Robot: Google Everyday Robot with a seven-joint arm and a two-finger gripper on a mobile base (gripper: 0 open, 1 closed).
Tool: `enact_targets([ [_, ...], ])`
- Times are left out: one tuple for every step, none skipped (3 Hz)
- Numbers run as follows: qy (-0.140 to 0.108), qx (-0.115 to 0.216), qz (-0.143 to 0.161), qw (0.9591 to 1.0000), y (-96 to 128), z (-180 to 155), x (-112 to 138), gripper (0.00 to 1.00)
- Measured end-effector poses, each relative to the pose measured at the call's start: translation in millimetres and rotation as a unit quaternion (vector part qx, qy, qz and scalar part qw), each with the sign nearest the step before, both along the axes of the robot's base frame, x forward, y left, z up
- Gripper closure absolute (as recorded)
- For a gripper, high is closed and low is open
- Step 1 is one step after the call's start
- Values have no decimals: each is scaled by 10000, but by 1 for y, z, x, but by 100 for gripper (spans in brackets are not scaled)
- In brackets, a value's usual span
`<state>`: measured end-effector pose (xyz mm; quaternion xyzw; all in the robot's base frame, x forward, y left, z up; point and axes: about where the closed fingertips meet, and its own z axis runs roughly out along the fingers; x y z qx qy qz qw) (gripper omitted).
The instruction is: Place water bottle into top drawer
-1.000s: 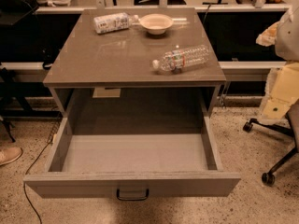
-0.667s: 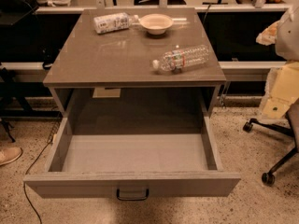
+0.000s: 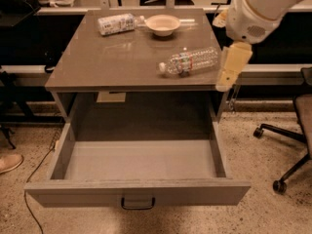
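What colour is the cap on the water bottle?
White, in the camera view. The tool hangs by the base of the water bottle.

Grey-brown table [image 3: 97, 62] stands on the speckled floor [image 3: 273, 145]. On its top: water bottle [image 3: 189, 61] lying on its side near the front right, cap pointing left. White-labelled bottle [image 3: 116, 24] also on its side, back left. Pale bowl [image 3: 162, 25] upright just right of the white-labelled bottle, back centre. Top drawer [image 3: 139, 193] under the top is pulled out. Gripper [image 3: 233, 68] hangs at the table's front right corner, just beside the bottle's base end.
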<state>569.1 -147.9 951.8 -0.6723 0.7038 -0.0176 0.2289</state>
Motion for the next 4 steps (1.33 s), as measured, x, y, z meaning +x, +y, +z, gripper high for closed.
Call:
enact_targets([
  [-108,49,129,9998,27,-11,48,0],
  [16,-118,20,9999,43,-30,81,0],
  [221,-357,-180,9990,47,-52,103,0],
  [440,-484,-340,9973,47,-72,120,0],
])
